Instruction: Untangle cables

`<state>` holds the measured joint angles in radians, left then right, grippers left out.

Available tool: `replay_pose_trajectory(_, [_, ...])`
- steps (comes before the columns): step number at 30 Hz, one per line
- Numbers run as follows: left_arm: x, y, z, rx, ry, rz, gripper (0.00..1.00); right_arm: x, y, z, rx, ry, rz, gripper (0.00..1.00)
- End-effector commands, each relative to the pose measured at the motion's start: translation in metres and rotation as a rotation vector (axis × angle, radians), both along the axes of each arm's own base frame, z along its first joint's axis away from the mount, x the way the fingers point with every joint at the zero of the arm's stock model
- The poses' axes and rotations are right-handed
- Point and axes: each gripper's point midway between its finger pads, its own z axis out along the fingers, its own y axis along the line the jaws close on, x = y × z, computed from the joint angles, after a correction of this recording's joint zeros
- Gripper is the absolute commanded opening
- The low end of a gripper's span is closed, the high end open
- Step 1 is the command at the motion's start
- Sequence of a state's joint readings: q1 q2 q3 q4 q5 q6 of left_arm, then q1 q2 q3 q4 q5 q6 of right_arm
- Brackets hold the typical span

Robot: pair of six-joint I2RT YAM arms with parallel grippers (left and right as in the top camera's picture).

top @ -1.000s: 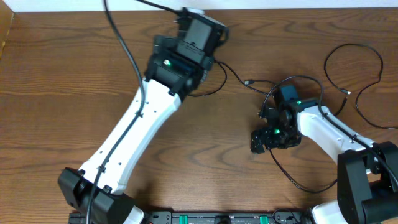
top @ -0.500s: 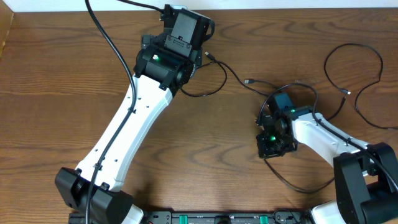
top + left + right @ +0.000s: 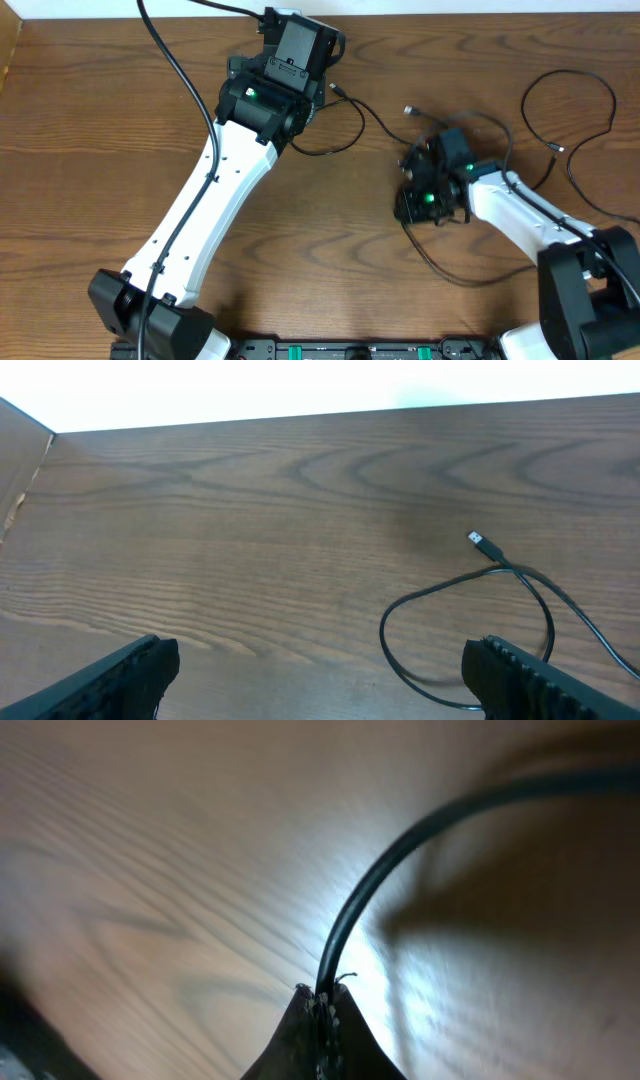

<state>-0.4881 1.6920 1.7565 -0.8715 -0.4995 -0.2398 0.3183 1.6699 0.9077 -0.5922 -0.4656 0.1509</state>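
**Right clamped on cable, left open**

A black cable [image 3: 400,850] is being pinched between the closed tips of the right gripper [image 3: 322,1010]. It is arcing up and away from them over the table [image 3: 150,840]. The left gripper [image 3: 320,660] is being held wide apart, with nothing gripped. A looped cable [image 3: 520,575] is lying just ahead of one finger [image 3: 530,675], its plug end [image 3: 484,543] pointing away from the jaws.

No legible text or labels anywhere.
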Motion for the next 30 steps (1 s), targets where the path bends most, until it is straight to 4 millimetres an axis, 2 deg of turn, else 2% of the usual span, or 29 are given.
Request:
replay_pose_trajectory(1, [-0.002, 0.002, 0.005, -0.013, -0.013, 0.011, 0.95, 0.037, 0.024, 0.073, 0.108, -0.241, 0.085, 0.01])
replay_pose_trajectory(2, [-0.002, 0.002, 0.005, -0.013, -0.013, 0.011, 0.95, 0.046, 0.027, 0.095, 0.125, -0.311, 0.095, 0.01])
replay_pose_trajectory(6, [-0.002, 0.002, 0.005, -0.013, -0.013, 0.011, 0.95, 0.069, 0.031, 0.160, 0.164, -0.526, 0.093, 0.01])
replay_pose_trajectory(10, [-0.002, 0.002, 0.005, -0.013, -0.013, 0.011, 0.95, 0.083, 0.034, 0.243, 0.232, -0.804, 0.084, 0.01])
replay_pose_trajectory(12, [-0.002, 0.002, 0.005, -0.013, -0.013, 0.011, 0.95, 0.086, 0.032, 0.274, 0.251, -0.922, 0.071, 0.01])
replay_pose_trajectory(15, [-0.002, 0.002, 0.005, -0.013, -0.013, 0.011, 0.95, 0.094, 0.017, 0.313, 0.213, -1.085, -0.007, 0.01])
replay_pose_trajectory(20, [-0.002, 0.002, 0.005, -0.013, -0.013, 0.011, 0.95, 0.101, -0.013, 0.345, 0.128, -1.211, -0.138, 0.01])
replay_pose_trajectory(23, [-0.002, 0.002, 0.005, -0.013, -0.013, 0.011, 0.95, 0.110, -0.038, 0.359, 0.064, -1.275, -0.240, 0.01])
replay_pose_trajectory(30, [-0.002, 0.002, 0.005, -0.013, -0.013, 0.011, 0.95, 0.136, -0.122, 0.368, -0.186, -1.335, -0.549, 0.01])
